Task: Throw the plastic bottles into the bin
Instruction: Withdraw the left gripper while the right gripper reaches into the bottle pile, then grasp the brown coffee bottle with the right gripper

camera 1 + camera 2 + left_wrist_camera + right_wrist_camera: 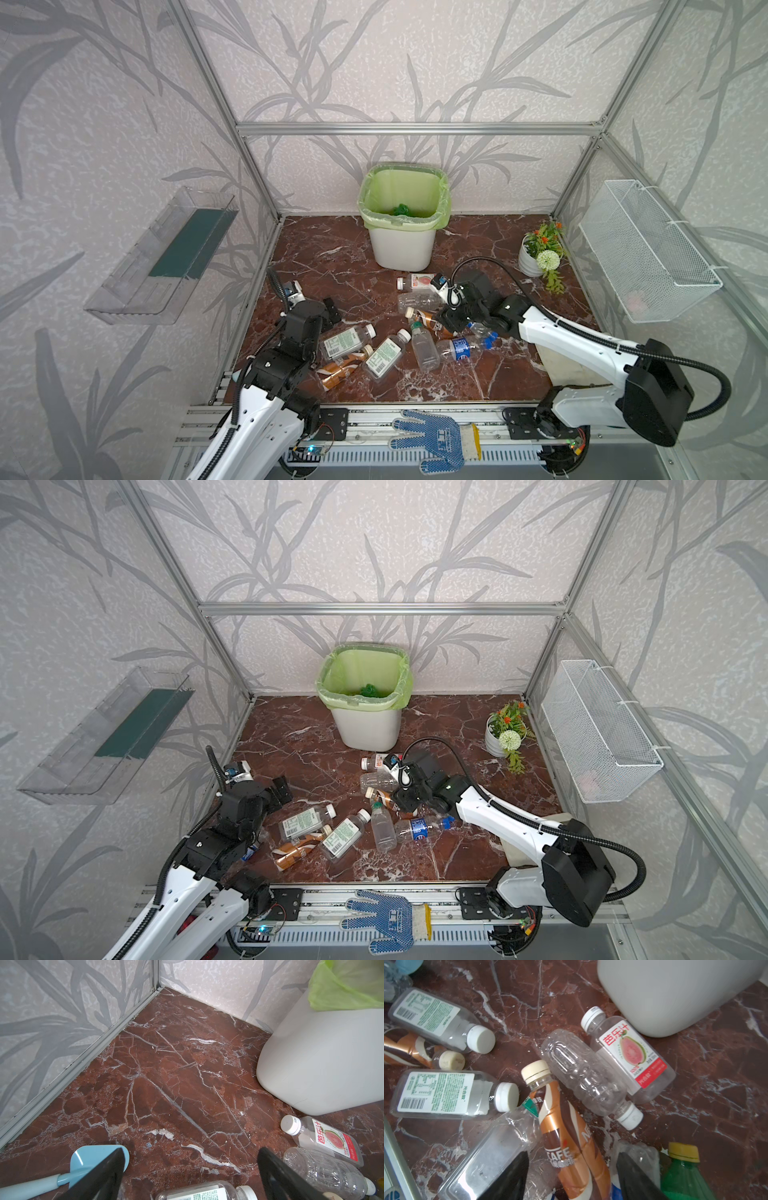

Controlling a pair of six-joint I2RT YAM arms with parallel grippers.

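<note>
Several plastic bottles lie scattered on the red marble floor in front of the white bin (401, 253) with its green bag; something green (401, 209) lies inside it. My right gripper (573, 1154) is low over the pile. Its jaws straddle a brown coffee bottle (566, 1136) (428, 320), with a small gap on each side. Next to it lie a clear crushed bottle (581, 1076), a guava-label bottle (629, 1053) and a green bottle (685, 1174). My left gripper (192, 1149) (328, 311) hangs open over bare floor, beside a green-labelled bottle (347, 340).
A white flower pot (536, 257) stands at the back right. A wire mesh basket (648, 253) hangs on the right wall and a clear tray (162, 257) on the left wall. A blue glove (436, 440) lies on the front rail. A light blue tool (89, 1159) lies by my left finger.
</note>
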